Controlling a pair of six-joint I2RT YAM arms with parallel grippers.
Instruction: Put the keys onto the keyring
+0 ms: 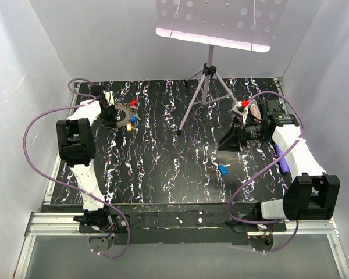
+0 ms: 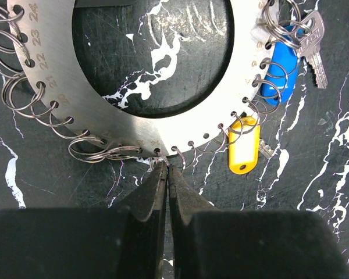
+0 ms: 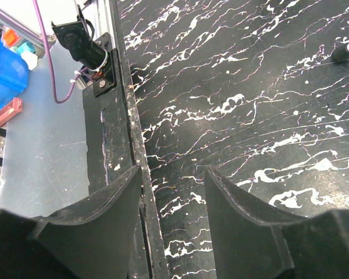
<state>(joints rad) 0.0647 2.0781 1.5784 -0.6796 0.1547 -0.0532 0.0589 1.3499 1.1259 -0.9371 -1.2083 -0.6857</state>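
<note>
At the far left of the black, white-veined desk (image 1: 174,192) lies the keyring (image 2: 46,58), a flat silver metal disc with a wide centre hole and small wire rings (image 2: 107,153) threaded round its numbered rim. A blue-tagged key (image 2: 279,70) and a yellow-tagged key (image 2: 244,154) hang from that rim. The left pincer (image 2: 166,174) is pressed together, tips at the disc's near edge; whether it nips a loop is unclear. A pull here would probably drag the whole disc. A loose blue key (image 1: 223,170) lies well apart. The right pincer (image 3: 171,215) is spread and empty.
</note>
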